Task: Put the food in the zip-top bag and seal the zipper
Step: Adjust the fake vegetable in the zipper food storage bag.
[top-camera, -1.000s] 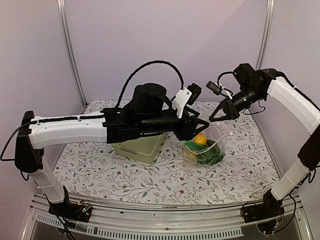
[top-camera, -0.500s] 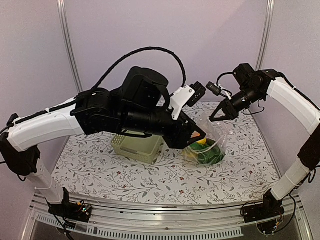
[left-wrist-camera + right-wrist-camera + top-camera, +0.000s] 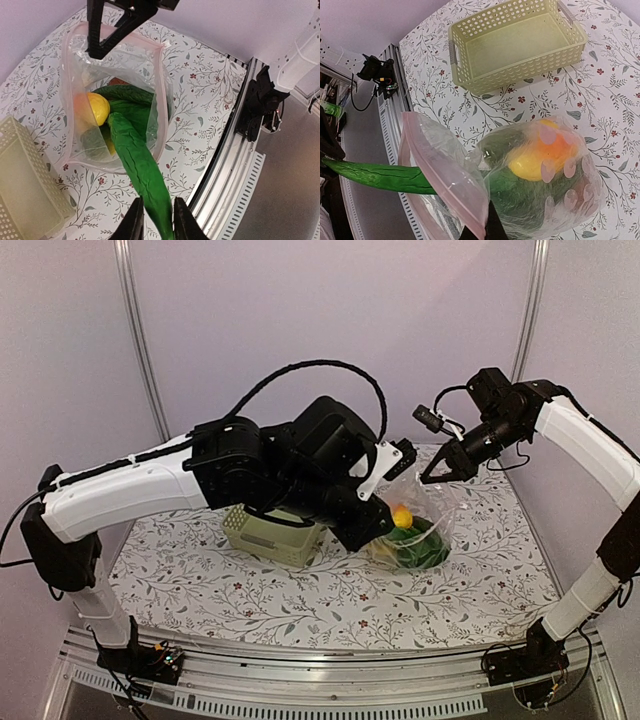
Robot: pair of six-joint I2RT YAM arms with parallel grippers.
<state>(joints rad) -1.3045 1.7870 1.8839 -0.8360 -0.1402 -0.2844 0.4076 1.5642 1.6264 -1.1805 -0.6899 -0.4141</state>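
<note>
The zip-top bag (image 3: 428, 532) stands on the table with its mouth held up. My right gripper (image 3: 432, 472) (image 3: 481, 233) is shut on its pinkish zipper (image 3: 440, 179) (image 3: 161, 75). Inside the bag (image 3: 125, 56) lie a yellow lemon (image 3: 98, 108) (image 3: 540, 161) (image 3: 402, 517), an orange piece and green produce. My left gripper (image 3: 159, 226) (image 3: 386, 526) is shut on the near end of a long green cucumber (image 3: 134, 155) (image 3: 370, 175). The cucumber's far end reaches into the bag's mouth.
A pale green lattice basket (image 3: 268, 536) (image 3: 515, 45) (image 3: 20, 186) sits left of the bag, with nothing in it. The metal rail (image 3: 235, 165) at the table's near edge and the right arm's base (image 3: 261, 102) lie well away from the bag.
The left wrist has rolled and come down toward the bag's mouth, and its jaws have narrowed. The right arm and the bag's held edge have stayed still.
</note>
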